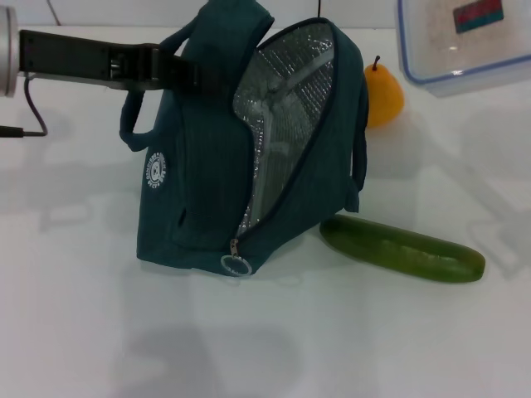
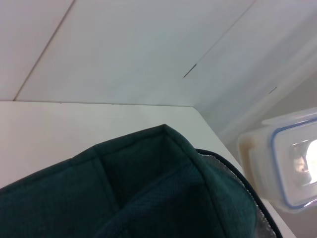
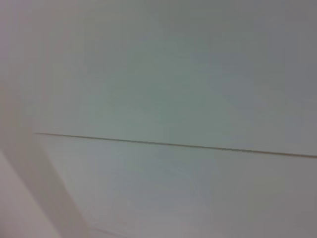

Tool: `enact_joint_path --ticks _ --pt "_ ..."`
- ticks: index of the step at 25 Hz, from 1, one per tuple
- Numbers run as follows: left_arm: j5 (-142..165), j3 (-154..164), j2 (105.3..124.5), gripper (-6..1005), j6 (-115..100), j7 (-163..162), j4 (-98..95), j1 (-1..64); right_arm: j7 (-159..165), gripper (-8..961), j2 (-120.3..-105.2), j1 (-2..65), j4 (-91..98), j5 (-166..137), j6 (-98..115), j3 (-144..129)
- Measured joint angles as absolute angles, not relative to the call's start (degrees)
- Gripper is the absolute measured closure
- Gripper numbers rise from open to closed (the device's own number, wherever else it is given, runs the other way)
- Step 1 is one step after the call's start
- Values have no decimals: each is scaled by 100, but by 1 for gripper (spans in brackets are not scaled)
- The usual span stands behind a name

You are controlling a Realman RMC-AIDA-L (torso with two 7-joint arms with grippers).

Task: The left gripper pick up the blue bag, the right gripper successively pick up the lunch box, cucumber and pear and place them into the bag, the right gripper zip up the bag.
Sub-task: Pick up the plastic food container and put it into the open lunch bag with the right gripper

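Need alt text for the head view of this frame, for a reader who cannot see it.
The left gripper holds a dark blue bag by its top on a white table, the bag unzipped to show its silver lining. A cucumber lies beside the bag, a pear stands behind, and a lunch box fills the far right corner.

The silver-lined mouth of the blue bag (image 1: 282, 124) is held agape, facing away from the left gripper (image 1: 178, 70), whose jaws are closed on the bag's upper fabric; access to the mouth is bounded by the pear (image 1: 383, 94) just beyond its far edge and the cucumber (image 1: 401, 248) lying below it; the lunch box (image 1: 465, 37) occupies the far corner; bare table (image 1: 265, 340) is left open in front.
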State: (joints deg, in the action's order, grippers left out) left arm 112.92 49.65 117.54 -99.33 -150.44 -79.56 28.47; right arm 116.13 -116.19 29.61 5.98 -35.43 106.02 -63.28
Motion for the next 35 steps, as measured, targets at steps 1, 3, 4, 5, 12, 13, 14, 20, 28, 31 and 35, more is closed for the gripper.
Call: enact_joint_path --ticks 1,3,4,5,12,13,14,20,28,31,35 --pt "11293 4966 11757 932 -9933 -15042 -7951 2851 11627 886 -11619 3004 597 -3508 10653 -6330" --pt "11293 4966 11767 932 -9931 -15034 -7933 2866 11652 885 -11619 3113 596 -3435 10746 -6353" --pt "11293 4966 11767 932 -9931 -15034 -7933 2866 11662 885 -11619 3184 596 -3415 10788 -6367" --pt "11292 4969 11770 932 -9931 -15033 -7929 2873 11671 885 -11619 3265 596 -3405 10826 -6375" --pt "11307 5009 11803 932 -9931 -15027 -7858 3019 11589 887 -11619 3873 481 -3434 10744 -6582" --pt "11308 5010 11807 932 -9931 -15010 -7809 3047 11559 888 -11618 3940 453 -3438 10705 -6619" --pt "11307 5010 11809 932 -9931 -14994 -7785 3061 11505 891 -11619 4049 411 -3462 10615 -6699" --pt "11292 5007 11812 933 -9932 -14874 -7683 3120 11357 906 -11619 4312 414 -3463 9845 -7308" --pt "11275 4991 11805 933 -9932 -14782 -7620 3194 11140 951 -11619 4176 655 -3359 8869 -7811" --pt "11275 4985 11803 933 -9932 -14754 -7602 3206 11101 949 -11618 3823 908 -3303 8854 -7797" --pt "11275 4983 11802 933 -9932 -14753 -7602 3191 10880 946 -11618 3432 948 -3225 8829 -7791"
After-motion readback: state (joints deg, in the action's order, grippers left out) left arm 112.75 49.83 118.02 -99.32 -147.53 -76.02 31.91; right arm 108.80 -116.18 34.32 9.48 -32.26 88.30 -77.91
